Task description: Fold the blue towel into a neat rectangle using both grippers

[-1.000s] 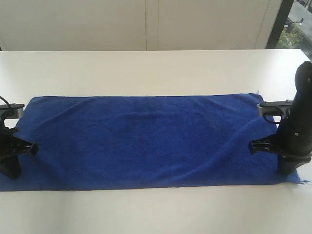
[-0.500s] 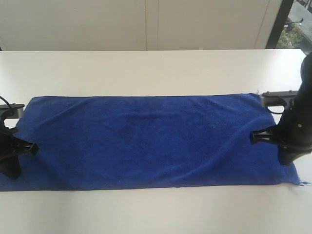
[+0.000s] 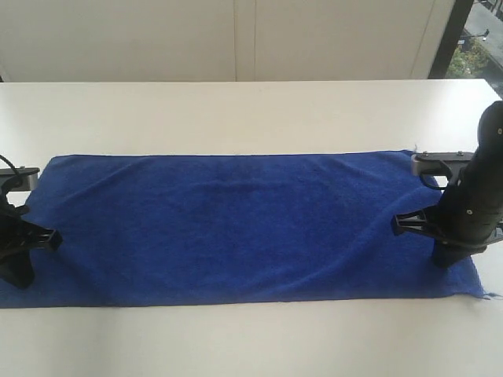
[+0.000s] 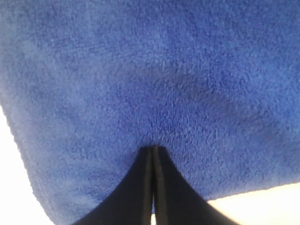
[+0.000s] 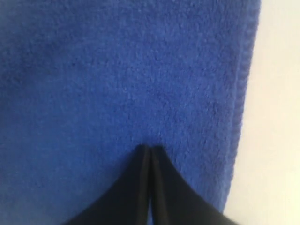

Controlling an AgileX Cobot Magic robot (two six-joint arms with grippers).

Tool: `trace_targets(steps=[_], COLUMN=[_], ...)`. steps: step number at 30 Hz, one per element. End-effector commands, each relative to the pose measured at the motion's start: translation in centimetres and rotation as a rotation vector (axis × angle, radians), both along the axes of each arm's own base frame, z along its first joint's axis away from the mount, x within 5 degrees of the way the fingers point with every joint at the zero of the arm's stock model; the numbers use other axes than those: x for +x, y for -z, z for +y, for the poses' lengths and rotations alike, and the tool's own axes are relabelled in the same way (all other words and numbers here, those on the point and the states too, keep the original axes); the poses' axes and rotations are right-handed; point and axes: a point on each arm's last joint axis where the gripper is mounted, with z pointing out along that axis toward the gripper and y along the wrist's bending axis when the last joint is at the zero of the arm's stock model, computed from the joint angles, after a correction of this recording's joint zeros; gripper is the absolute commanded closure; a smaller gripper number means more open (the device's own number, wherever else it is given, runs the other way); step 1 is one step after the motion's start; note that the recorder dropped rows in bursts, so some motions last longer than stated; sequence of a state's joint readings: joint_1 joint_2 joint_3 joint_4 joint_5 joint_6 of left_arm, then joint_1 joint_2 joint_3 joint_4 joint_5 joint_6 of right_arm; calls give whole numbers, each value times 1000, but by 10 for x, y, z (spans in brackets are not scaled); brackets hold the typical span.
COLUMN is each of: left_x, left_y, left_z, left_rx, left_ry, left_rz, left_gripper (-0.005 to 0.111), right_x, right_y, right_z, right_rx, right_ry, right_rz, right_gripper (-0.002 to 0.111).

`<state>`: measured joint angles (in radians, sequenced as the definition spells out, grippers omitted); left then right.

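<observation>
Left end effector (image 4: 153,149): the two black fingers are drawn together into a narrow wedge, tips resting on the pile of the blue towel (image 3: 236,224) near its left short edge. Right end effector (image 5: 149,148): the same, fingers closed to a slit, tips on the cloth just inside the right hem. Neither wrist view shows cloth caught between the fingers; whether a pinch of pile is held cannot be told. The towel lies spread full length and flat on the white bench (image 3: 236,110), with mild ripples along the near edge and no fold yet made.

Hazard: if the closed tips have only a few loops of terry, or none, a lift would let the edge slip out, and one side releasing first would skew the fold. Tips pressing down while travelling would drag and bunch the cloth.

Compared with half a second earlier, the right arm has shifted inward over the towel, exposing more of the near right corner; the left arm and the towel are unchanged.
</observation>
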<state>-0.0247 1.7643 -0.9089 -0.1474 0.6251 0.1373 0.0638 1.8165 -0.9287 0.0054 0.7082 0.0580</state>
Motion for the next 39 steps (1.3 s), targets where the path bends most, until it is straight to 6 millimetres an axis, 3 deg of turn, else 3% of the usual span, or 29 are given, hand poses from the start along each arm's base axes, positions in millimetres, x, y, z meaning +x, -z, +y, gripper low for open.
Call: trace_targets(steps=[1,19,29,39], left_x=[-1,-2,-2,-2], left_y=[11,11,2,2], left_z=[0,0,0,3], left_rx=[-1,-2,-2,27], left_ry=[-16,-15,5,35], left_rz=[25,34,57,61], left_gripper=[107,107,107,107], right_x=[-6,-10,1,1], right_y=[8,8,-11,-13], right_z=[-1,-5,-2,-2], right_rx=[-8,-52,-10,-9], right_ry=[-12,3,9,9], right_rz=[73,120,-64,-76], right_gripper=[108,108,108,108])
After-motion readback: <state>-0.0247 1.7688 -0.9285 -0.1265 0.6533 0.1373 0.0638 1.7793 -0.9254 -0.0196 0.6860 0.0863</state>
